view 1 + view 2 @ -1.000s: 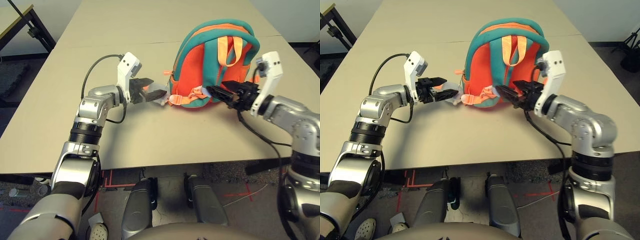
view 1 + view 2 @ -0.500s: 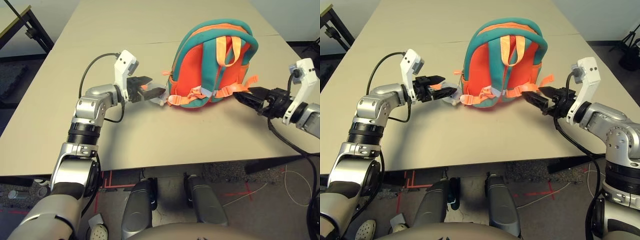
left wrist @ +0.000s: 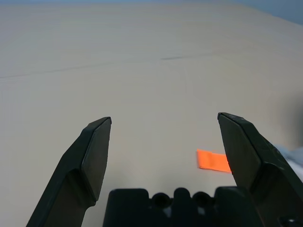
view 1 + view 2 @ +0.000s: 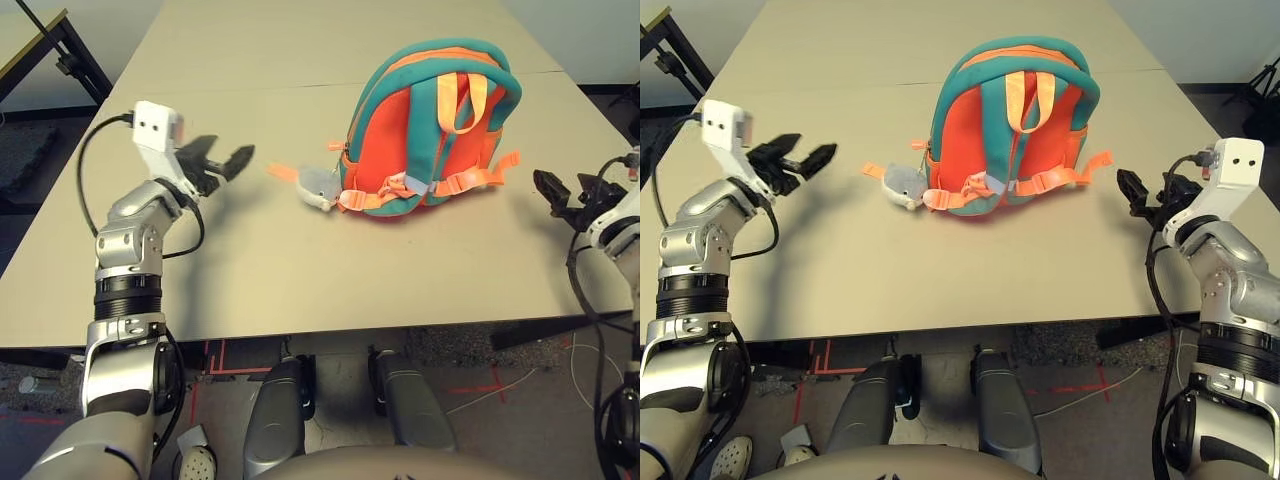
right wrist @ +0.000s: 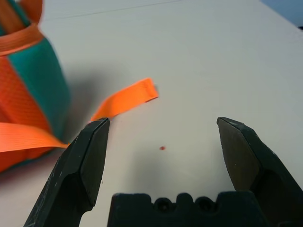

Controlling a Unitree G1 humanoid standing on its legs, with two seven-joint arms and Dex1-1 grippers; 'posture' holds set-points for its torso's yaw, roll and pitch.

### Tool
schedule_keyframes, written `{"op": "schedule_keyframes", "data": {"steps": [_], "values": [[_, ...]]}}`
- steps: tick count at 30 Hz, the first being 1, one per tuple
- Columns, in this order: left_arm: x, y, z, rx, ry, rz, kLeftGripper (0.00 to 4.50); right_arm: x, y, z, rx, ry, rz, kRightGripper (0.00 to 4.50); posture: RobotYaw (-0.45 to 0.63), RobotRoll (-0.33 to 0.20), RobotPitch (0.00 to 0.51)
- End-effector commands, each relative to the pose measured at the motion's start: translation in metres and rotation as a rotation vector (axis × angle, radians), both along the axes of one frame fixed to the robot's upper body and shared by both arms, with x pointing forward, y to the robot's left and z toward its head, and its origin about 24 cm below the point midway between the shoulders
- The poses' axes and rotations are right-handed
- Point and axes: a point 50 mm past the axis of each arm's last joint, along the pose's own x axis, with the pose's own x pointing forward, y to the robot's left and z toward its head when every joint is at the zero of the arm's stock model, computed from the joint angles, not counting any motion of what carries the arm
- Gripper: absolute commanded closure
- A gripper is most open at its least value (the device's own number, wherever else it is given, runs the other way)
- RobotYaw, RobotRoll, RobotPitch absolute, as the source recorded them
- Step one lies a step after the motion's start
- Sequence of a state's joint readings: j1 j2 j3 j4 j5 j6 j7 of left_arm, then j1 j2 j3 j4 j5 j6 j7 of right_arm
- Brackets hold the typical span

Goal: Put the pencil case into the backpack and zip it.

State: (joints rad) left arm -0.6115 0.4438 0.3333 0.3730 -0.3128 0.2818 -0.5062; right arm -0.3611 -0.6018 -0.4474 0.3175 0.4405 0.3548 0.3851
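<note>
Backpack (image 4: 385, 130) stood upright on the table (image 4: 250, 280), top handle (image 4: 461, 103) uppermost, and both grippers were off it! Left gripper (image 4: 807, 160) hung well to the left of the bag, its two fingers spread wide with nothing between them; right gripper (image 4: 1140, 192) waited to the bag's right, just as wide, just as empty. Straps (image 4: 1055, 180) lay loose along the bag's foot, one orange end poking out toward the right gripper, and the grey-white plush (image 4: 904, 186) sat on the table just beside the bag's left lower corner, another orange strap end (image 4: 873, 170) next to it. And the pencil case? No sign of it on the table around the bag; whether it was inside could not be told. The zip was hard to call too: the bag's top looked closed over, but how far the slider had run could not be made out. With both arms clear of the bag, the job looked finished or close to it; if anything was left, it was likely a last stretch of zip.
</note>
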Motion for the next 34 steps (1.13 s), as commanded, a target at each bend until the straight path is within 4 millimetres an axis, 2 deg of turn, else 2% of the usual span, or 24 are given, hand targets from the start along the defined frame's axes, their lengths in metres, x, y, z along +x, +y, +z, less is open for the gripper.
{"op": "schedule_keyframes", "data": {"steps": [1,8,12,20,26,34], "values": [[-0.004,0.017,-0.008,-0.002,-0.031,0.128,0.00,0.000,-0.006,-0.005,0.002,-0.024,-0.045,0.02,-0.11,0.000,0.188],[-0.009,0.043,-0.016,-0.001,-0.055,0.314,0.00,0.000,-0.015,-0.010,-0.013,-0.049,-0.121,0.02,-0.12,0.000,0.184],[-0.011,0.049,-0.020,-0.014,-0.039,0.376,0.00,0.001,-0.019,-0.011,-0.019,-0.059,-0.148,0.02,-0.11,0.000,0.182],[-0.016,0.055,-0.033,-0.017,0.050,0.457,0.00,0.003,-0.023,-0.015,0.003,-0.074,-0.177,0.02,-0.11,0.000,0.176],[-0.022,0.053,-0.044,-0.011,0.074,0.457,0.00,0.007,-0.014,-0.017,-0.019,-0.073,-0.112,0.02,-0.10,0.000,0.180],[-0.022,0.051,-0.049,-0.013,0.096,0.436,0.00,0.013,-0.004,-0.016,0.002,-0.092,-0.078,0.02,-0.10,0.000,0.181]]}}
